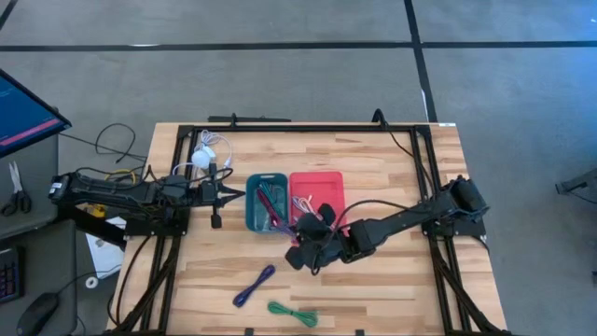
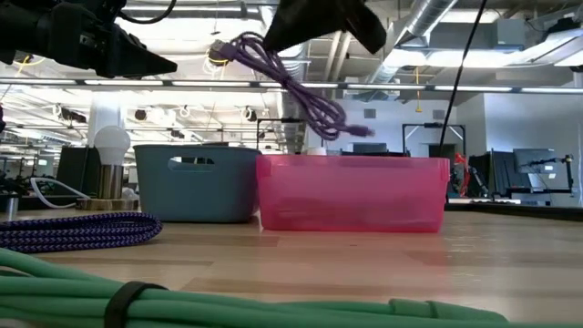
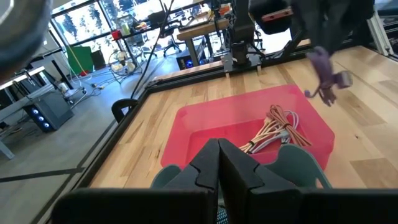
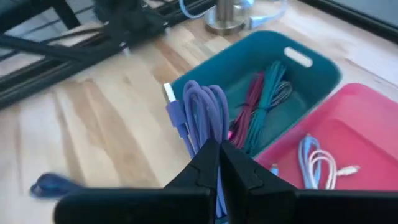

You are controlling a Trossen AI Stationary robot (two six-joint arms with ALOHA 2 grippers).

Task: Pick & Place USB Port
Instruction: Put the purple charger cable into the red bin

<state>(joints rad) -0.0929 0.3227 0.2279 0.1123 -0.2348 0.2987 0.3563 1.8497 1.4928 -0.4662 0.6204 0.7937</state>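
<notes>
Purple cable [image 4: 202, 115]: hanging pinched in right gripper [image 4: 217, 152] jaws above the bin edges, needing steady carrying and low release over red bin; left gripper [image 1: 227, 194] idling beside it, jaws pressed together.

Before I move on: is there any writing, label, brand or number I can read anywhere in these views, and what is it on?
None can be read.
Teal bin: no label visible.
Red bin: no label visible.
Purple cable held by the right gripper: no marking shows on it.
Blue screen beside the table: nothing on it can be made out.
Room behind the table in the low view: any signs there are too small to read.
</notes>
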